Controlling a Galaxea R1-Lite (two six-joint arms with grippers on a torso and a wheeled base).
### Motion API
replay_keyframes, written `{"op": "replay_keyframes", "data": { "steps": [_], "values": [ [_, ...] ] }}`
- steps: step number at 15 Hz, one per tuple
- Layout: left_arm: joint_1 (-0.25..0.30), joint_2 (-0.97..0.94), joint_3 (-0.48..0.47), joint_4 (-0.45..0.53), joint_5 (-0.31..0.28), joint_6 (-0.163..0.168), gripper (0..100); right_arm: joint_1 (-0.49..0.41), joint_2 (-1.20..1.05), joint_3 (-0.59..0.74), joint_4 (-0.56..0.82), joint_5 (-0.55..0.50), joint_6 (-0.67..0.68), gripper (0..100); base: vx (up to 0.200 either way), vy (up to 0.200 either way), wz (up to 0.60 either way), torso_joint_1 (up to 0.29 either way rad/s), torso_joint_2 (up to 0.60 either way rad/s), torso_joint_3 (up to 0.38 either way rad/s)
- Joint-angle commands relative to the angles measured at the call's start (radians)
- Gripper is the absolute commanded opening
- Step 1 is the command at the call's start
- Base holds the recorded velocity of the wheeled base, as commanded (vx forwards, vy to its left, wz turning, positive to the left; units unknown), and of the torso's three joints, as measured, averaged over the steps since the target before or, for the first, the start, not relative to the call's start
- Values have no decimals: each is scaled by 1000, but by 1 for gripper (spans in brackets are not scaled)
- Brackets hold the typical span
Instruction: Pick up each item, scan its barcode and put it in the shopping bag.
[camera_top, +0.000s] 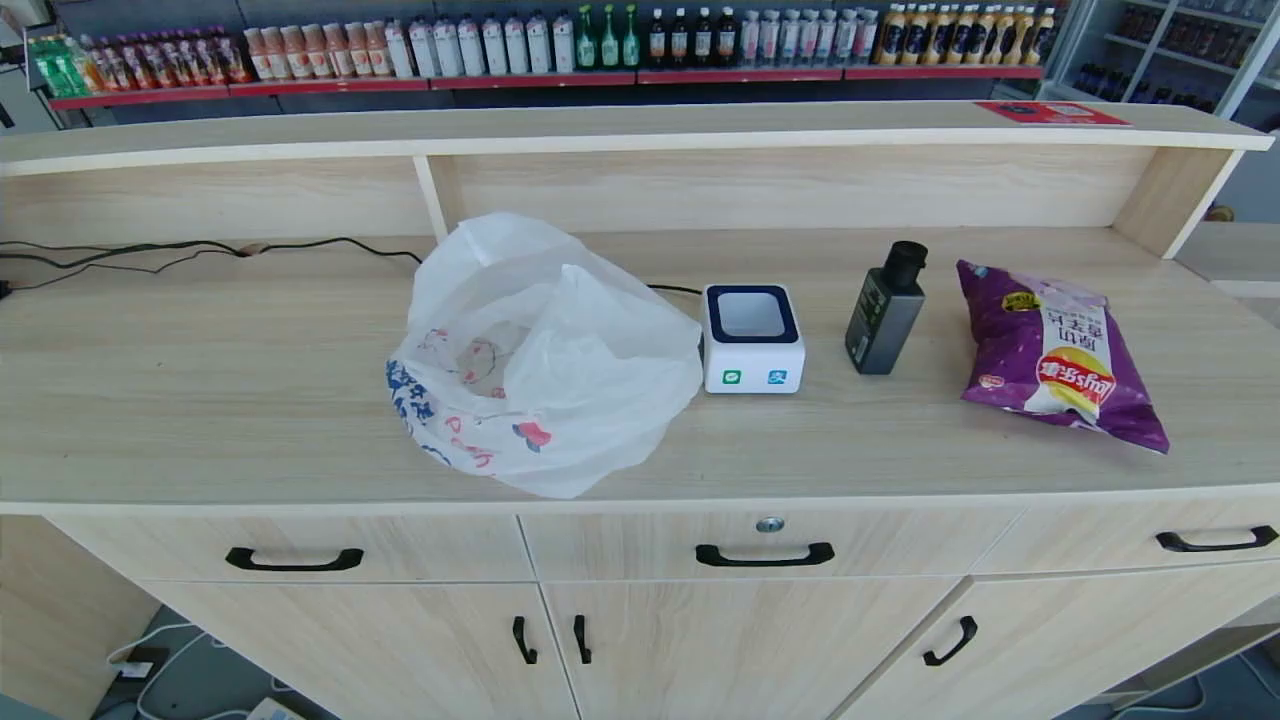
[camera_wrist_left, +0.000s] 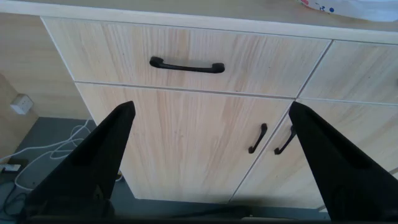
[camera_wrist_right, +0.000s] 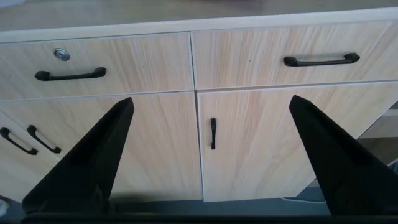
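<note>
Facing drawers (camera_wrist_left: 261, 53): left claw (camera_wrist_left: 211, 106), right claw (camera_wrist_right: 211, 99) spread | head: bag (camera_top: 560, 350), chips (camera_top: 1060, 355), likely bottle (camera_top: 885, 315)

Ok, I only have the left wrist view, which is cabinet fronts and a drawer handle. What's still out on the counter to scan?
Observer: Two items, both on the robot's right of the scanner: a dark bottle standing upright, then a purple chip bag lying flat farther right.
Operator: And where's the shopping bag relative to that scanner?
Observer: The white shopping bag sits on the scanner's other side, to the robot's left, crumpled and right up against it.
</note>
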Motion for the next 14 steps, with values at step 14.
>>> {"op": "replay_keyframes", "data": {
  "steps": [14],
  "values": [
    [1,0,1,0,0,-1,100,47,1221,-1015,-709,223,-18,100,0,0,0,0,0,0]
  ]
}}
